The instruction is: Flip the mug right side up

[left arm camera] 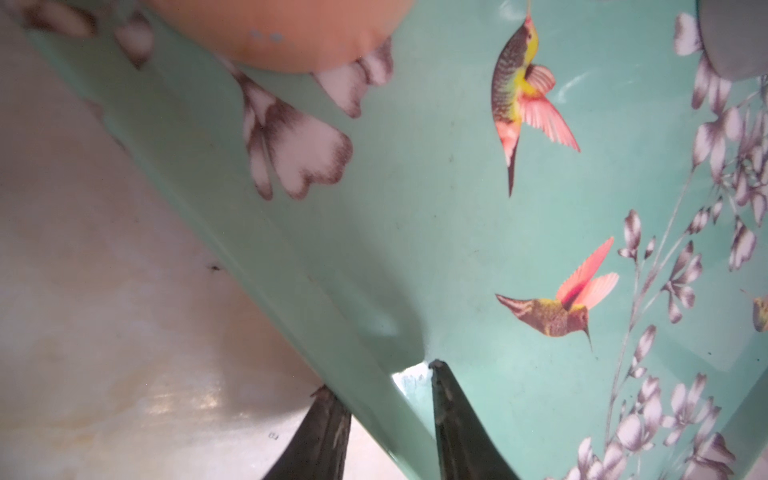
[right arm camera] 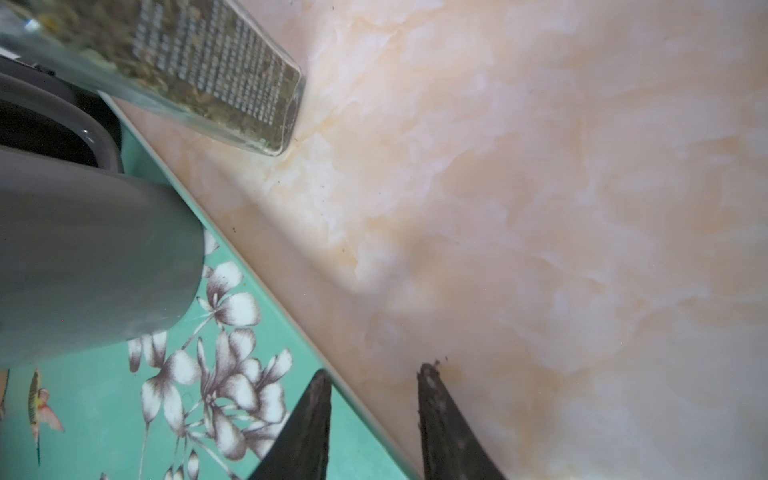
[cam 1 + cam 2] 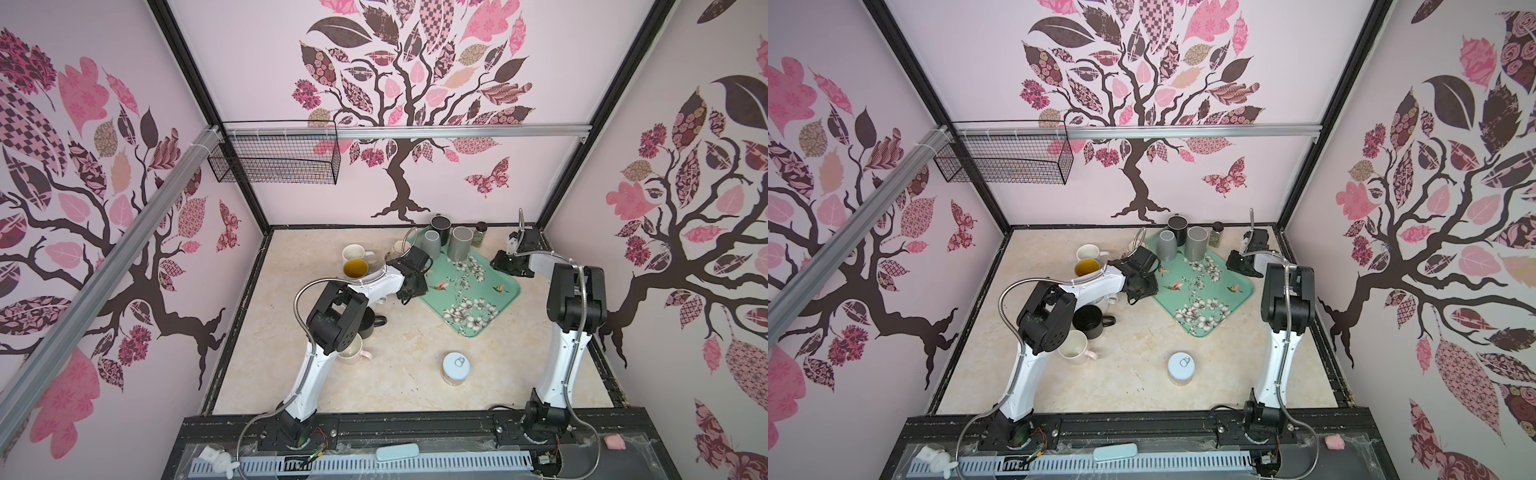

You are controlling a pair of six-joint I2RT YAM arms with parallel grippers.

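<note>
Only the label of the spice jar bears print, too blurred to read.

Robot test cell in a lab, dressed as a home. I work inside a box of black frame posts and panels printed with a tree mural, crossed by an aluminium rail carrying a wire basket at 11 o'clock. The left arm and right arm stand on a mounting rail at 6 o'clock, beside a slotted cable duct. Household props sit on the marble-look tabletop: a floral teal tray with grey mugs at 1 o'clock and a tin can at 5 o'clock.
</note>
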